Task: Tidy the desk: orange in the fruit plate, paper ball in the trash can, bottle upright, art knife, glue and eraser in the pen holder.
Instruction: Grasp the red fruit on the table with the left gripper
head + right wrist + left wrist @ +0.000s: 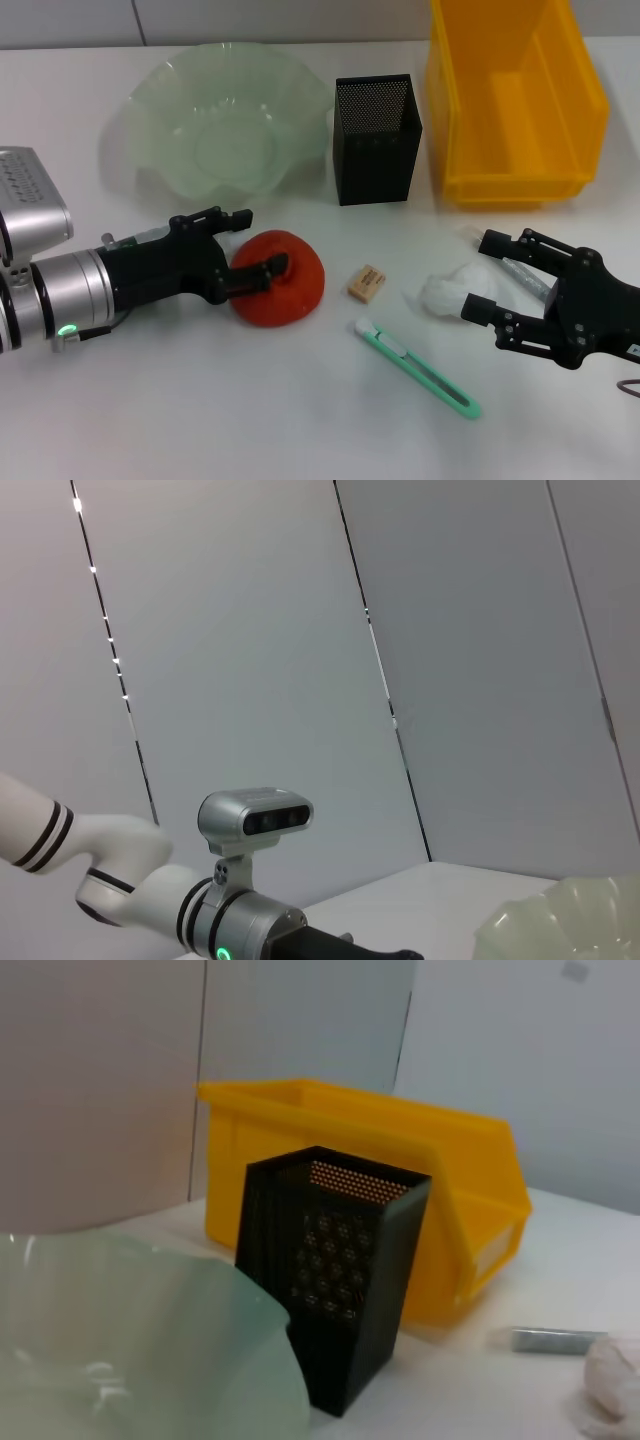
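Left gripper (pixel 262 247) is open over the orange (pixel 285 285) on the table (pixel 200 420), near the fruit plate (pixel 160 110); right gripper (pixel 478 274) spreads released beside the paper ball (pixel 440 290).

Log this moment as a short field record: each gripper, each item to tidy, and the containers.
left gripper: open, one finger over the orange, which sits on the table
right gripper: open, beside the paper ball
eraser: loose on the table, between orange and paper ball
art knife: green, flat on the table, near front edge
bottle or glue: a tube-like item lies partly under the right gripper; cannot tell which
fruit plate: pale green, nothing in it
pen holder: black mesh, upright
trash can: yellow bin, far right
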